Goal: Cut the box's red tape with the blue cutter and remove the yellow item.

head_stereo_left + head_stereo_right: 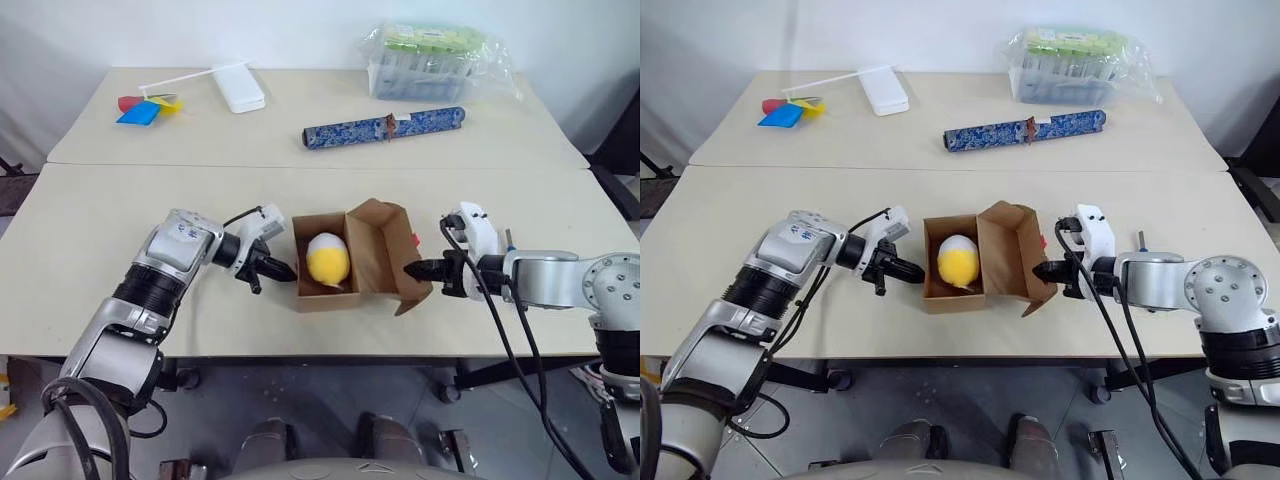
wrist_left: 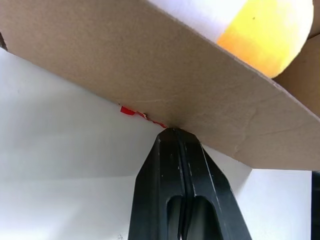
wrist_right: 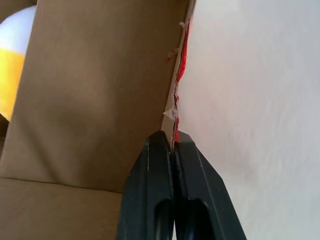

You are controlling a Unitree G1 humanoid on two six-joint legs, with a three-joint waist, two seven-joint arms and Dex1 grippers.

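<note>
The box stands open in the middle of the near table. The yellow item, an egg shape half white and half yellow, lies inside it. My left gripper is shut, with its tips against the box's left wall near the bottom. My right gripper is shut on the edge of the open right flap. Torn red tape runs along that edge, and another shred of red tape shows under the left wall. A slim dark stub pokes out behind my right wrist; I cannot tell if it is the blue cutter.
On the far table lie a long blue patterned roll, a clear plastic tub with green contents, a flat white case and coloured paper scraps. A seam divides the two tables. Black cables hang from my right arm.
</note>
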